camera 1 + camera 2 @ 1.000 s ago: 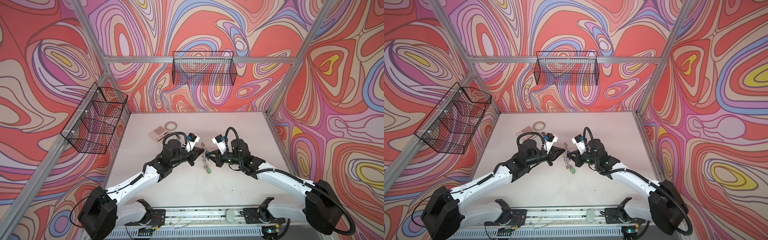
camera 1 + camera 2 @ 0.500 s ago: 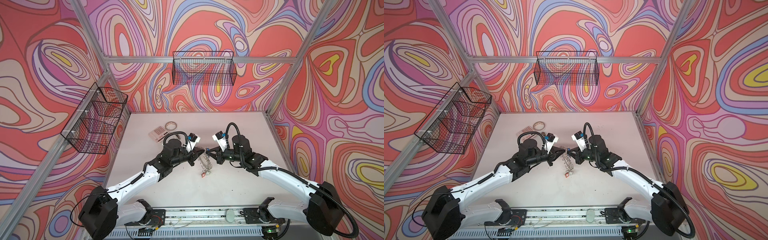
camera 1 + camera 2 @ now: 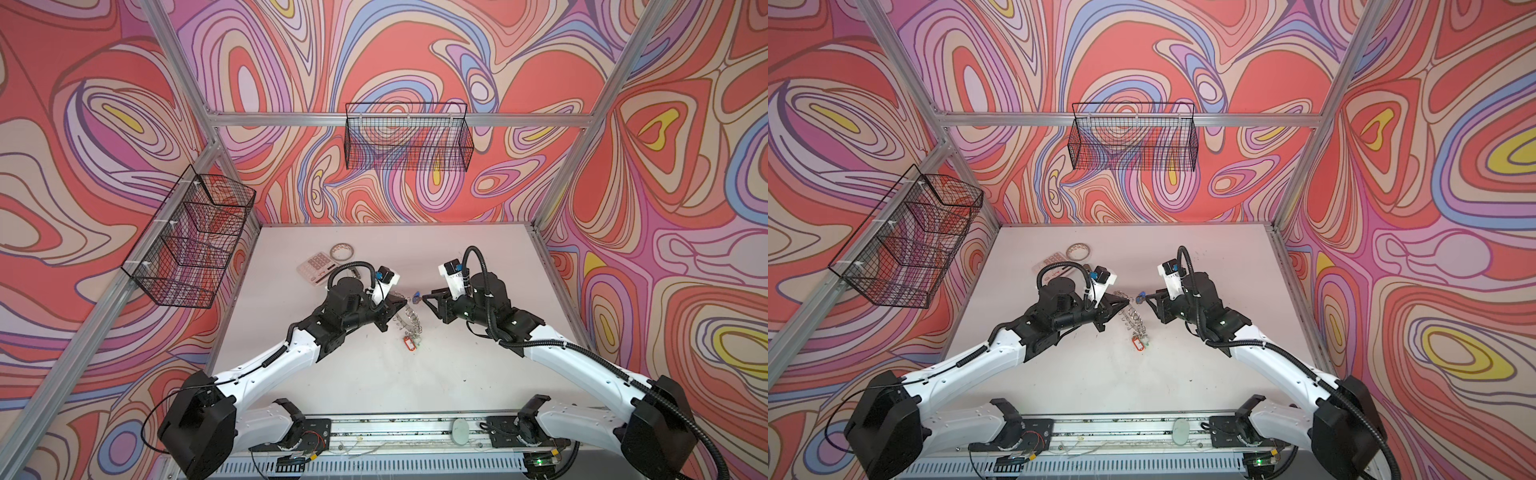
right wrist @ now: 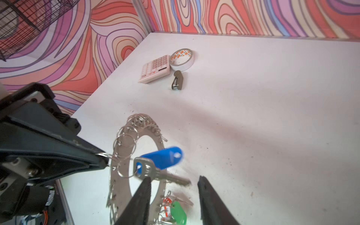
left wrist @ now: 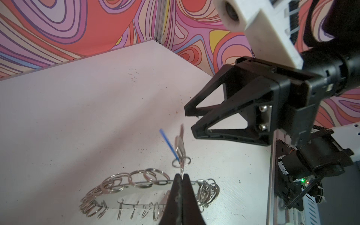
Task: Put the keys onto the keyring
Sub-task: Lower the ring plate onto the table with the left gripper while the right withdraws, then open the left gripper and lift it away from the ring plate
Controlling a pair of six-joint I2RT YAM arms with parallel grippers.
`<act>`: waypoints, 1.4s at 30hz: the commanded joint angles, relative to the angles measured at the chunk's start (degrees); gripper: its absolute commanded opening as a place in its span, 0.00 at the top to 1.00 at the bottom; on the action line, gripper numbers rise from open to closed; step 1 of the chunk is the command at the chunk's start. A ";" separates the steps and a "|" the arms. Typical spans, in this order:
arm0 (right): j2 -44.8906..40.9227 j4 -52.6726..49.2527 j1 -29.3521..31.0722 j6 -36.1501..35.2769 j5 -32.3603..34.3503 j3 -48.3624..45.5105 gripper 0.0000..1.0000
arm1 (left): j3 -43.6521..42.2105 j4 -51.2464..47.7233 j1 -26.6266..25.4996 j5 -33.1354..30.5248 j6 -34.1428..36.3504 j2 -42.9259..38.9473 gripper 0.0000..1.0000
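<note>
The keyring (image 3: 409, 322) is a flat grey disc fringed with wire loops, and it hangs tilted over the table in both top views (image 3: 1133, 318). My left gripper (image 5: 182, 176) is shut on one of its wire loops. A silver key with a blue tag (image 4: 165, 157) dangles from a loop, blurred by motion, just in front of my right gripper (image 4: 174, 178). That gripper is open and holds nothing. Keys with a red-orange tag (image 3: 409, 345) and a green tag (image 4: 178, 213) hang at the keyring's lower end.
A pink calculator (image 3: 318, 266), a tape roll (image 3: 342, 251) and a nail clipper (image 4: 177, 79) lie at the back left of the white table (image 3: 478, 374). Black wire baskets hang on the back wall (image 3: 409, 141) and the left wall (image 3: 191, 241).
My right gripper has opened and let go of the blue-tagged key, drawing back a little to the right. The keyring has turned, and the red-orange tag now shows at its lower end.
</note>
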 commanded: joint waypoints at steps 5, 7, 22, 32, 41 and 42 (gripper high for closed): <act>-1.17 -0.33 -0.56 -0.15 5.78 -1.21 0.46 | 2.39 -0.91 0.36 -0.70 1.00 -1.66 1.00; -1.86 1.19 -0.61 -0.60 4.35 -2.16 0.35 | 2.49 -0.91 0.36 -1.03 0.96 -1.68 1.00; -5.70 2.78 -3.94 2.83 7.84 -4.61 0.02 | 20.24 6.97 0.54 -0.90 -7.20 17.74 1.00; -7.92 2.03 -4.08 2.39 5.83 -6.44 0.02 | 7.56 20.74 2.04 -4.41 -13.06 21.96 1.00; -6.45 6.83 -4.20 2.98 5.64 -7.40 0.02 | -10.77 27.89 3.82 -12.27 -20.32 16.23 0.75; -6.41 7.49 -4.26 3.16 5.75 -7.41 0.02 | -11.58 27.96 4.13 -13.37 -21.06 15.14 0.69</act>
